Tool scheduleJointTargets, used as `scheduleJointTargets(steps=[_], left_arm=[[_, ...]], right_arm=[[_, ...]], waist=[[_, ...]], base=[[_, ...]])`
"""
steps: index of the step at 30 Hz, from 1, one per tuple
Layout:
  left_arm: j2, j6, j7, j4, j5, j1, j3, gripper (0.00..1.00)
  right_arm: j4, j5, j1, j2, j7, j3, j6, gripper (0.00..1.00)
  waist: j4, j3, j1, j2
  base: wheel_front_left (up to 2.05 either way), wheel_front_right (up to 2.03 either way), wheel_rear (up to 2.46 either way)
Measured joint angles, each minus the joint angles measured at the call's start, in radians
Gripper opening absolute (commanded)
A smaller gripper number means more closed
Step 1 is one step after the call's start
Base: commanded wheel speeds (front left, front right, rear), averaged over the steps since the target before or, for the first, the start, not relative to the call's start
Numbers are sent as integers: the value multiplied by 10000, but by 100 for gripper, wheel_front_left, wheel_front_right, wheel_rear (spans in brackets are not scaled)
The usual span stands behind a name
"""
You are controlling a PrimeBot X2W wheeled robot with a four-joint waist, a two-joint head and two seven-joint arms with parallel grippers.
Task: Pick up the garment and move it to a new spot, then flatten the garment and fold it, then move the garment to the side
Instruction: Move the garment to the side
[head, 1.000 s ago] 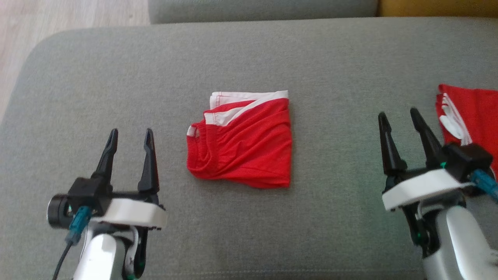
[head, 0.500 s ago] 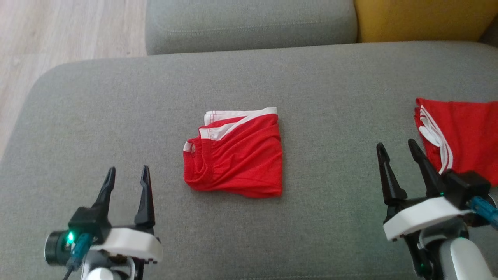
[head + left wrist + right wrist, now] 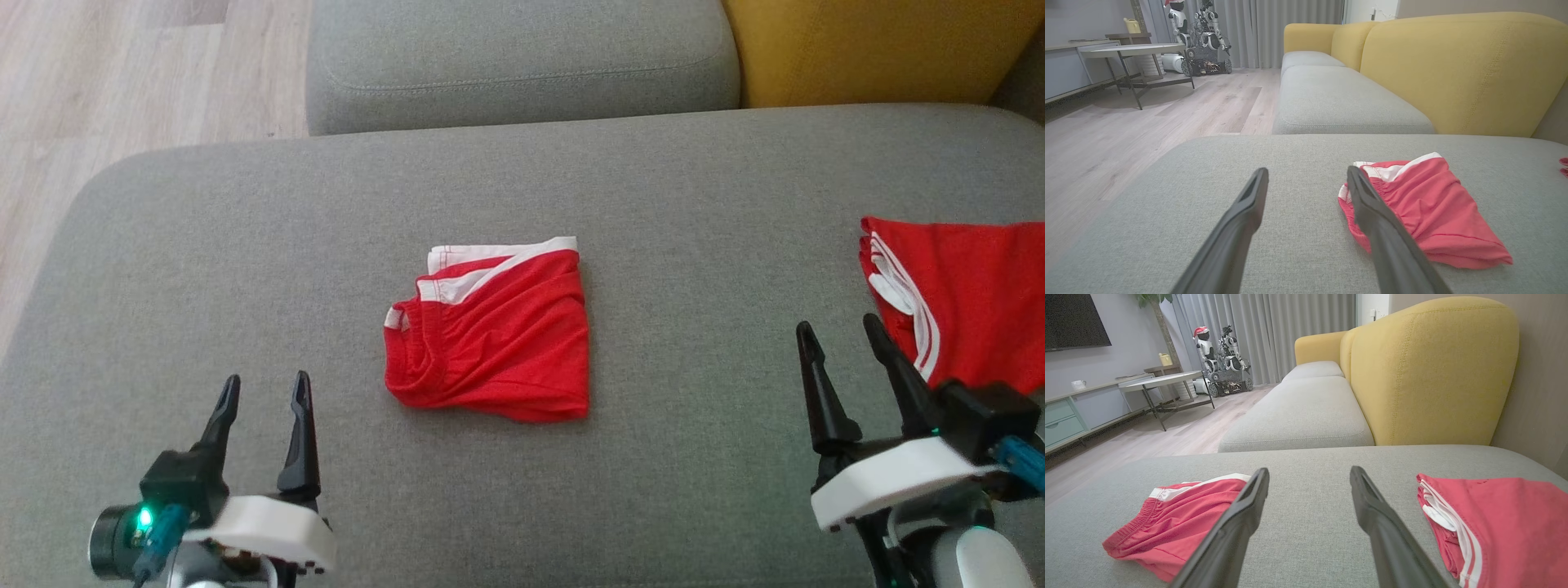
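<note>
The garment (image 3: 494, 339), a pair of red shorts with white trim, lies folded into a compact square at the middle of the grey cushion (image 3: 204, 269). It also shows in the left wrist view (image 3: 1429, 212) and the right wrist view (image 3: 1175, 518). My left gripper (image 3: 265, 390) hovers open near the front left, apart from the garment, with nothing between its fingers. My right gripper (image 3: 841, 335) stands open at the front right, also holding nothing.
A second red garment with white stripes (image 3: 963, 298) lies folded at the cushion's right edge, just beyond my right gripper. Another grey seat cushion (image 3: 522, 65) and a yellow backrest (image 3: 882, 49) lie behind. Wooden floor (image 3: 122, 82) drops off at the left.
The head camera has tilted up, so the whole scene has slid down the picture and more of the far sofa shows. Both grippers sit lower in the view, still open. The garment lies unmoved.
</note>
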Motion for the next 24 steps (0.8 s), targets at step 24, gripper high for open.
scheduleJointTargets(steps=[24], left_arm=[[121, 176, 98, -153, -73, -6, -88, 100]], right_arm=[[-61, -8, -3, 121, 84, -54, 0, 100]], waist=[[48, 168, 0, 0]], base=[[0, 0, 0]])
